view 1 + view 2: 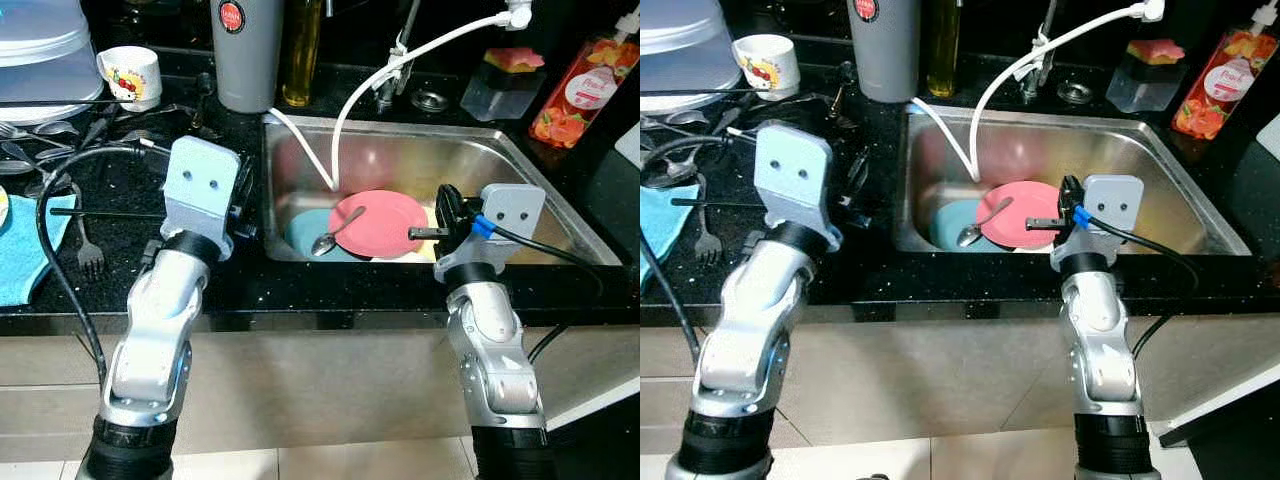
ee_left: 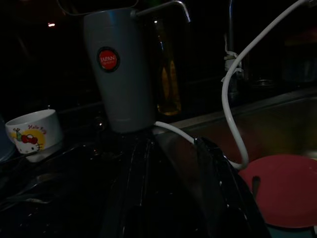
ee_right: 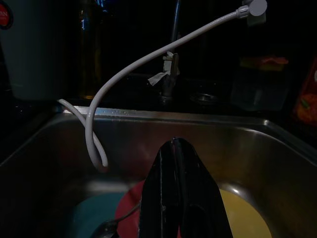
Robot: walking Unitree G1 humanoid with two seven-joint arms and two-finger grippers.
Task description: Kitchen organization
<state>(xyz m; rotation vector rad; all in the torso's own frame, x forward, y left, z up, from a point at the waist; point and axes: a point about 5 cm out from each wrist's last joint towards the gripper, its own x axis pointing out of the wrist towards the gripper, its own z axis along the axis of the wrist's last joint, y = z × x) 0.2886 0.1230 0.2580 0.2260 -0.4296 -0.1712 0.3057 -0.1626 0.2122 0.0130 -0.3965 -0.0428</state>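
A steel sink (image 1: 420, 160) holds a pink plate (image 1: 385, 225) stacked over a teal plate (image 1: 298, 235) and a yellow plate (image 3: 243, 218). A metal spoon (image 1: 335, 235) lies across the pink plate's left edge. A white hose (image 1: 345, 110) curls down into the basin. My right gripper (image 1: 447, 212) hovers over the sink's near right side, above the pink plate's edge, with its fingers (image 3: 171, 198) shut together and nothing in them. My left gripper (image 1: 243, 195) stands open over the black counter, just left of the sink rim.
On the counter behind the left arm stand a grey tumbler (image 1: 246, 50), an oil bottle (image 1: 300, 50) and a cartoon mug (image 1: 130, 75). Forks (image 1: 85, 245), spoons and a blue cloth (image 1: 25, 250) lie at the left. A sponge box (image 1: 503, 82) and soap bottle (image 1: 582, 90) stand behind the sink.
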